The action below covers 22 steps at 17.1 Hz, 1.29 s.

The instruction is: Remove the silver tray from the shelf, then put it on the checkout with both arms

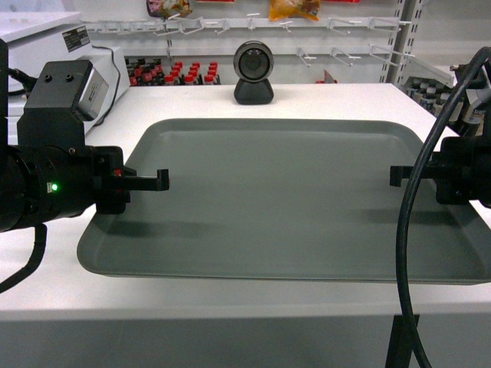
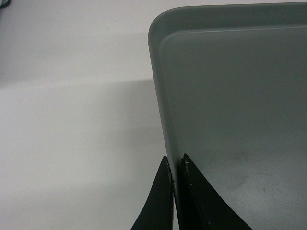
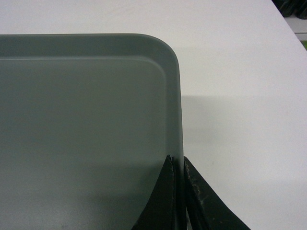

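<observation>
Two grippers: left gripper (image 1: 153,181) and right gripper (image 1: 400,175) sit at the tray's opposite short edges, fingers pointing inward toward each other.
Left grip: wrist view shows the thin black fingers (image 2: 160,201) clenched on the left rim, one outside, one inside.
Right grip: fingers (image 3: 165,199) pinch the right rim the same way.
Tray position: silver tray (image 1: 284,192) lies over the checkout (image 1: 230,295), near its front edge, long axis running left to right between the arms; whether it rests or hovers just above cannot be told.
Key relation: each arm is equally near its own edge, so release means opening and backing outward.
Tray look: matte grey, rounded corners, low rim, bare.
Far edge: round black camera (image 1: 253,73) stands behind the tray.
</observation>
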### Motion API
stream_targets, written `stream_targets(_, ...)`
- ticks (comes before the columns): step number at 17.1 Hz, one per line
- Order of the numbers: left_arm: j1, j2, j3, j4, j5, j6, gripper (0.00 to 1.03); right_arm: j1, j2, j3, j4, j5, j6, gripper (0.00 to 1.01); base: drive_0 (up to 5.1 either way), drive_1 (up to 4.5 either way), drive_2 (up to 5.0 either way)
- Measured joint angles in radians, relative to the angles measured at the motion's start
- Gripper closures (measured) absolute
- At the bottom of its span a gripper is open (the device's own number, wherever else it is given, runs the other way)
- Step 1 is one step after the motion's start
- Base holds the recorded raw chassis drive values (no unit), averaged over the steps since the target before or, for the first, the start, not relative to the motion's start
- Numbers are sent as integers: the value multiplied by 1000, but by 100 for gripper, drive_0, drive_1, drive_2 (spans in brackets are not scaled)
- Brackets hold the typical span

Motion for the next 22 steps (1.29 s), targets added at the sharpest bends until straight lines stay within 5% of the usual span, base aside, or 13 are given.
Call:
stream_targets(5,0,0,0,-1,1,0,100,0,0,0,0,-2,0,98,1,417,-416)
stream_targets(22,0,0,2,-2,0,0,100,0,0,1,0,-2,0,98,0,0,0)
